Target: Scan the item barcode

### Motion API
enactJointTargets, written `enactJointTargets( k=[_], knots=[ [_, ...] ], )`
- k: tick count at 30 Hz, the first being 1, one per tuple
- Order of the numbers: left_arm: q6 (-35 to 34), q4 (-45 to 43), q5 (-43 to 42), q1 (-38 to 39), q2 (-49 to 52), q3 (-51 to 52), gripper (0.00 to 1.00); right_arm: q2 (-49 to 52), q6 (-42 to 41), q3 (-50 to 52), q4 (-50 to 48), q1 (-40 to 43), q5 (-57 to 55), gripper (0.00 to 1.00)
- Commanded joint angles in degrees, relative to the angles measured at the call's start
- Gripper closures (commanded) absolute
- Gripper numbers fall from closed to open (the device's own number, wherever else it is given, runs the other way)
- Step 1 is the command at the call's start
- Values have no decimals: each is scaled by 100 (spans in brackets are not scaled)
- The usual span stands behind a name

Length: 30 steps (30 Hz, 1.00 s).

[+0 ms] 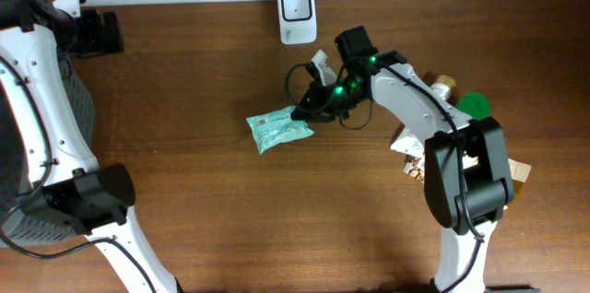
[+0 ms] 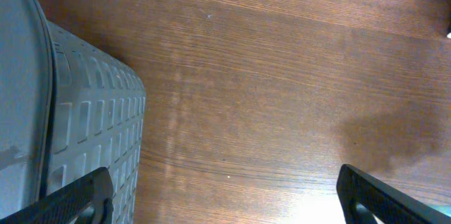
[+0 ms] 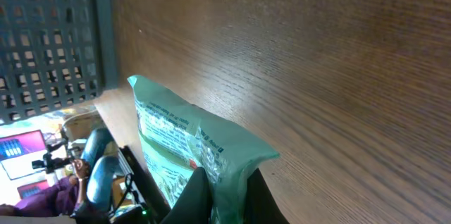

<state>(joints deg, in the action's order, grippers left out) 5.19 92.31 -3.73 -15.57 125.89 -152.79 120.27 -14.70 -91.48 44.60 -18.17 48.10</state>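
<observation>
Overhead view: the green packet (image 1: pixel 277 130) sits near the middle of the wooden table (image 1: pixel 203 219), with the white barcode scanner (image 1: pixel 297 14) at its 12 o'clock, well apart, by the far edge. The right gripper (image 1: pixel 304 113) is clamped on the packet's 3 o'clock end; in the right wrist view the jaws pinch the wrapper between them. A green lid (image 1: pixel 475 106) lies among other goods at 3 o'clock. Left wrist view: the left gripper (image 2: pixel 225 206) hangs with jaws spread wide, holding nothing, above bare wood, with a grey basket (image 2: pixel 84 118) at its 9 o'clock.
</observation>
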Motion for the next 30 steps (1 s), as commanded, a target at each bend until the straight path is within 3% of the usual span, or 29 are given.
enactJointTargets(
  k=[1, 4, 7, 9, 11, 15, 16, 17, 18, 19, 24, 30],
  knots=[
    [109, -7, -59, -35, -76, -24, 1, -391, 70, 31, 225, 208, 221, 96],
    [87, -133, -131, -35, -76, -24, 1, -254, -149, 129, 396, 245, -546, 96],
    [22, -916, -315, -35, -76, -24, 1, 9, -328, 483, -81, 243, -575, 96],
    [24, -831, -1104, -35, -76, -24, 1, 210, -319, 866, -647, 214, -715, 96],
    [20, -835, -1384, -35, -76, -24, 1, 240, -317, 1182, -1204, 168, -833, 96],
    [31, -385, -2623, 107, 7, 107, 1, 249, -345, 1248, -1425, 85, -1241, 96],
    [120, -188, -2597, 304, 50, 345, 6, 273, -413, 1246, -1425, 87, -1241, 96],
    [157, -133, -2590, 498, 55, 691, 44, 291, -428, 1248, -1419, 87, -1241, 96],
    [155, -179, -2627, 706, 55, 1121, 93, 291, -428, 1248, -1414, 87, -1241, 96],
    [155, -232, -2693, 839, 55, 1397, 100, 291, -428, 1248, -1403, 87, -1239, 96],
    [105, -1615, -3552, 1744, 52, 4172, 100, 291, -426, 1248, -1338, 87, -1241, 96],
    [-682, -2885, -3554, 2011, 13, 5705, 100, 291, -426, 1248, -1338, 90, -1285, 96]
  ],
)
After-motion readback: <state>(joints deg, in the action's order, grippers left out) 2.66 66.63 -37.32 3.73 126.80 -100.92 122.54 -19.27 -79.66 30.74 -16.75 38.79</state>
